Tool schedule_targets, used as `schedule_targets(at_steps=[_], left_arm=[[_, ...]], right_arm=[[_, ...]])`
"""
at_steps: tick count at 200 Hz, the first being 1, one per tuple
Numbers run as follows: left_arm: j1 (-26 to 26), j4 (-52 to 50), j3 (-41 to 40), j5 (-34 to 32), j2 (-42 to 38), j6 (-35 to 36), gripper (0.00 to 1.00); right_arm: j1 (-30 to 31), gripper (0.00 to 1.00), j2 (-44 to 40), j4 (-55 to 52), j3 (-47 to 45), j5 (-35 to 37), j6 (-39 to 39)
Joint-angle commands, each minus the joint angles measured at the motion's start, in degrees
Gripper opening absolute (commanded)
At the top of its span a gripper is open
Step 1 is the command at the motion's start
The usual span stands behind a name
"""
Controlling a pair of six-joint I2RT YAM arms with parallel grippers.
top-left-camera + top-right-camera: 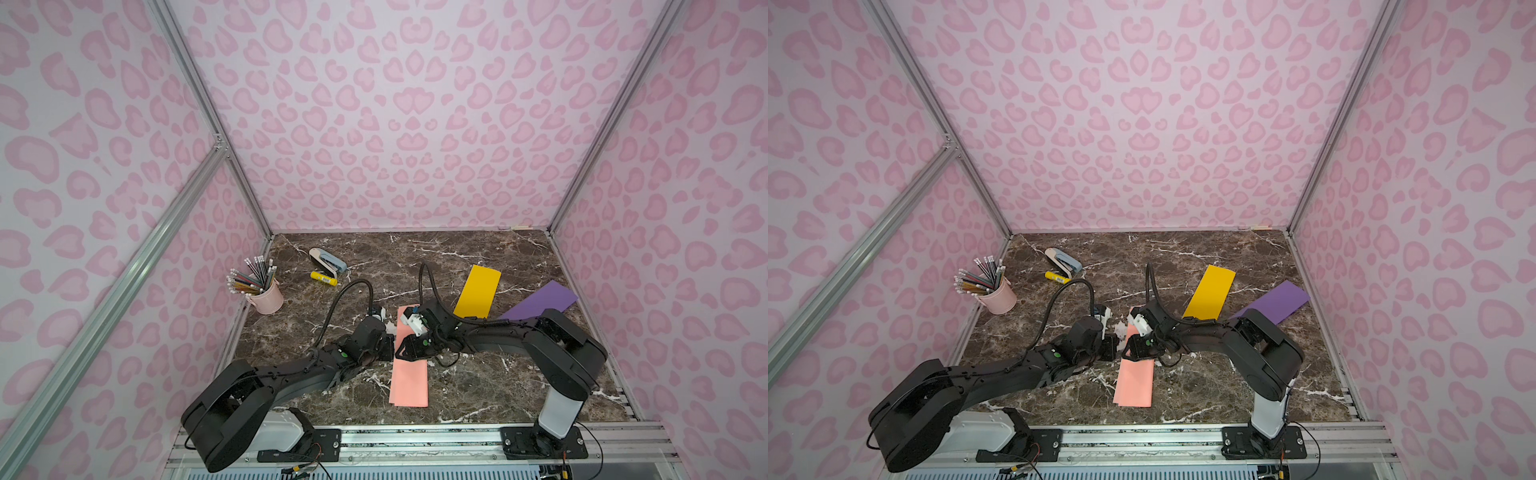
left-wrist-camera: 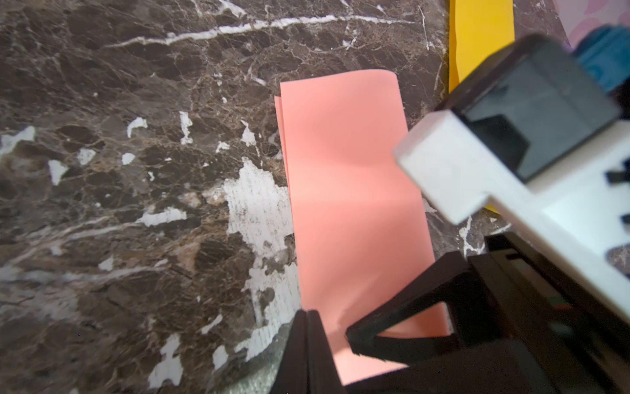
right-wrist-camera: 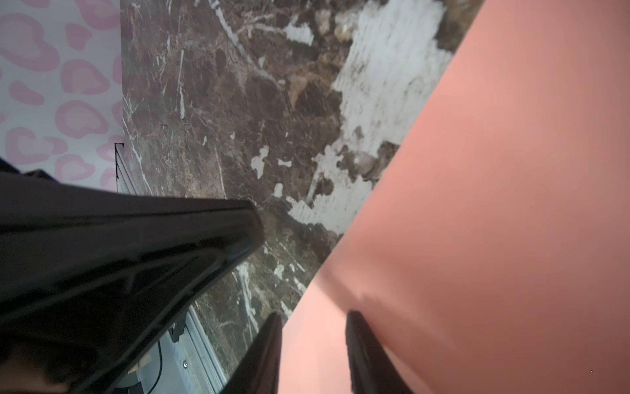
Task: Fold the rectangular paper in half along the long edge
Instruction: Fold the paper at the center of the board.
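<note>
Left wrist shows pink paper (image 2: 354, 204) folded, edges slightly offset.

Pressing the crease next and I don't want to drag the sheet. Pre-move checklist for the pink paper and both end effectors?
1. Pink paper doubled over: ok, two layers show.
2. Layer edges flush: not ok, the lower layer peeks out along one long side.
3. Fold pressed flat: not ok, the far end looks rounded.
4. Left end effector shut: ok, tip at the paper's edge; contact cannot tell.
5. Right end effector holding nothing: ok, fingers apart over the paper.
6. Yellow paper and purple paper apart from the pink one: ok.
</note>
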Motion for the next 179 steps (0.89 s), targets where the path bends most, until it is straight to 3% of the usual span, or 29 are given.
schedule_targets(at_steps=[1,179], left_arm=[[0.07,0.58,0.94,0.44,0.36,1.03,0.04],[-0.02,1.63,2.85,2.64,4.75,1.95,0.04]], right_arm=[[0.01,0.36,-1.41,-0.22,0.05,-2.13,-1.5],[-0.97,0.34,0.79,0.66,0.12,-2.84,-2.07]])
